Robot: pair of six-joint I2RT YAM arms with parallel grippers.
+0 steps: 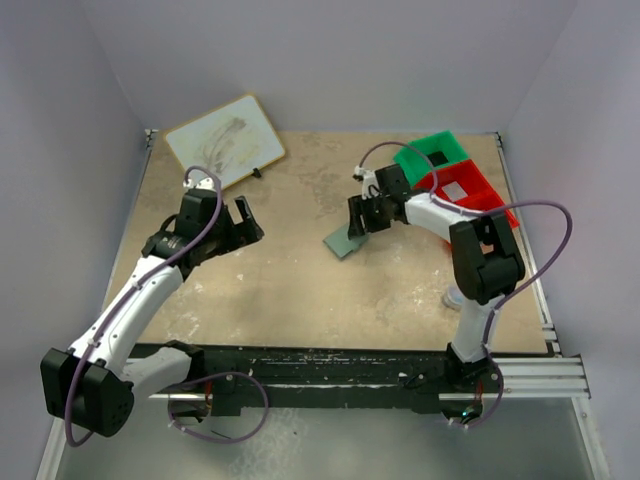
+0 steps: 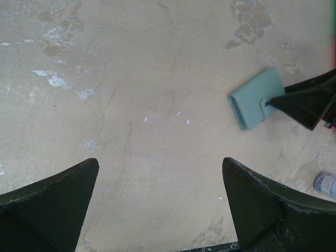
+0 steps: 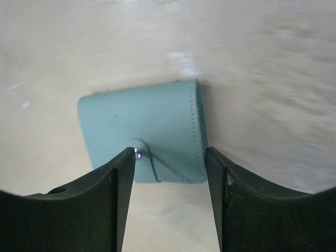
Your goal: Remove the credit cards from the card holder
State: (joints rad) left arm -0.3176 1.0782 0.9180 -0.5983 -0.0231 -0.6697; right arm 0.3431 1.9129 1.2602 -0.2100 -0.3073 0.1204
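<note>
Grey-green and stitched along its edge, the card holder (image 1: 347,241) (image 3: 142,126) lies folded shut and flat on the tan surface (image 1: 290,290). It is right of centre, near the red bin (image 1: 480,195) and the green bin (image 1: 435,152). Because it is closed, its inside is hidden.

My right pincer (image 1: 362,222) (image 3: 169,152) hangs over the holder's right end with its fingers spread. In my right wrist view the left finger covers the holder's lower left corner. The right finger stands just beside its right edge, and I cannot tell whether either one touches it. A small metal snap (image 3: 137,154) peeks out beside the left finger.

My left pincer (image 1: 238,224) (image 2: 160,163) is spread wide over bare surface, well apart from the holder.

A pale square (image 1: 455,189) in the red bin is too small to identify. A small blue-and-white object (image 2: 325,184) is cut off at the edge of my left wrist view. A whiteboard (image 1: 225,141) sits at the far left.
</note>
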